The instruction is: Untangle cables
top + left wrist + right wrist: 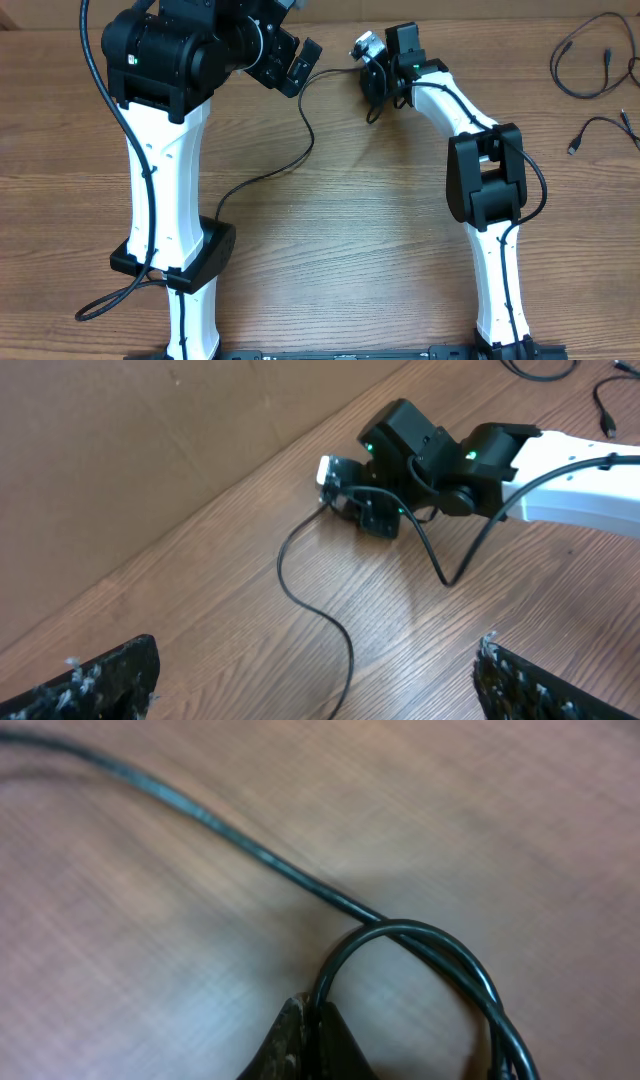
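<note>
A thin black cable (303, 135) runs from the top middle of the table down and left, passing under my left arm. My right gripper (368, 82) is shut on its upper end. In the right wrist view the fingertips (300, 1020) pinch the cable (250, 845) where it curls into a small loop. My left gripper (298, 68) hovers just left of the right one, open and empty. In the left wrist view the same cable (285, 575) lies on the wood below the wide jaws of my left gripper (318, 685), and my right gripper (360, 510) is ahead.
Two more thin black cables lie apart at the far right: a looped one (580, 62) and a shorter one with a plug end (600, 125). A thick arm cable (120, 295) trails by the left arm's base.
</note>
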